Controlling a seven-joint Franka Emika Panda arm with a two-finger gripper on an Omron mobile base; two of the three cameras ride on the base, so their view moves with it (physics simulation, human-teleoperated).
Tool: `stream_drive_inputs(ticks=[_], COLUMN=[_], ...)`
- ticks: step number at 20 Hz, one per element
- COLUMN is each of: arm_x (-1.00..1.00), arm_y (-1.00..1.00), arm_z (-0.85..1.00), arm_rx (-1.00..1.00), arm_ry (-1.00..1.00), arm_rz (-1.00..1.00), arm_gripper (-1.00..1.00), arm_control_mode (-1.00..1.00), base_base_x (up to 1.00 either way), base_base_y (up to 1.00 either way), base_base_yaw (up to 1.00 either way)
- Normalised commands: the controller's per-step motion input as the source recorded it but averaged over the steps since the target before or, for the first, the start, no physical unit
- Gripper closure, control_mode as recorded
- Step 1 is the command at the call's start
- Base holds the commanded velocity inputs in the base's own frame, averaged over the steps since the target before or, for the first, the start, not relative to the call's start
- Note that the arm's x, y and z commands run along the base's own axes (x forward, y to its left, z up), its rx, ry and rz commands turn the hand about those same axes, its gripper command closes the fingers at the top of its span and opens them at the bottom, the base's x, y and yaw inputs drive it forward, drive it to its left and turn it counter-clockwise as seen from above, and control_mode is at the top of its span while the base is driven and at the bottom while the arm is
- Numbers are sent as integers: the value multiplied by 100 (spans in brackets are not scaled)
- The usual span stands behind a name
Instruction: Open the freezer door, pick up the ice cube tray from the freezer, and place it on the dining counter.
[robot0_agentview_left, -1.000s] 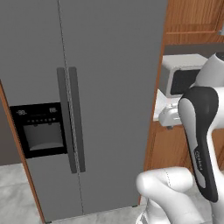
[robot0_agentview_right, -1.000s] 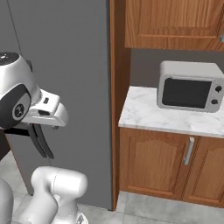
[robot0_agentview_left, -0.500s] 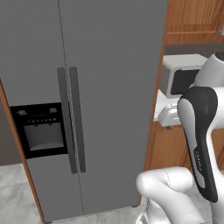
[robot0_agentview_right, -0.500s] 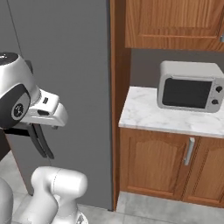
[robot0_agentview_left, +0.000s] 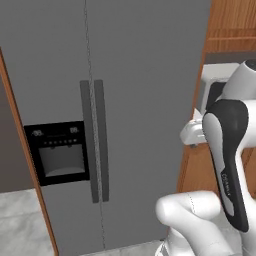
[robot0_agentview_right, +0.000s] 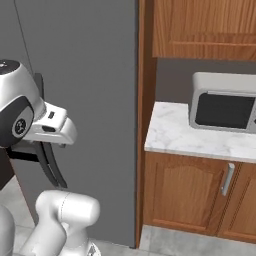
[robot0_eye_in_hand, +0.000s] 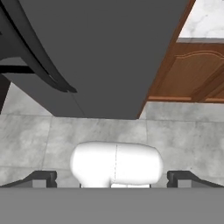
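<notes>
Beside the microwave (robot0_agentview_right: 226, 110), freezer door (robot0_agentview_left: 47, 75) shut; no legible writing.

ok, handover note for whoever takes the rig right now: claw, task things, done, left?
Claw: open, empty, pointing down at the floor in front of the fridge, away from both handles.
Freezer door: shut, the one with the black dispenser panel; its dark handle is untouched.
Ice cube tray: presumably behind the shut door.
Done: nothing yet.
Left: grip the handle, swing the door open, take out the tray, carry it to the dining counter.
</notes>
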Motion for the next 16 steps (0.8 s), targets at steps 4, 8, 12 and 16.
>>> stream_drive_inputs(ticks=[4, 8, 12, 16], arm_x=[0, 0, 0, 0], arm_y=[0, 0, 0, 0], arm_z=[0, 0, 0, 0], arm_rx=[0, 0, 0, 0], arm_ry=[0, 0, 0, 0], arm_rz=[0, 0, 0, 0], arm_gripper=[-100, -100, -100, -100], arm_control_mode=[100, 100, 100, 100], base_base_x=[30, 23, 36, 40], base_base_y=[6, 0, 0, 0], base_base_yaw=[0, 2, 3, 4])
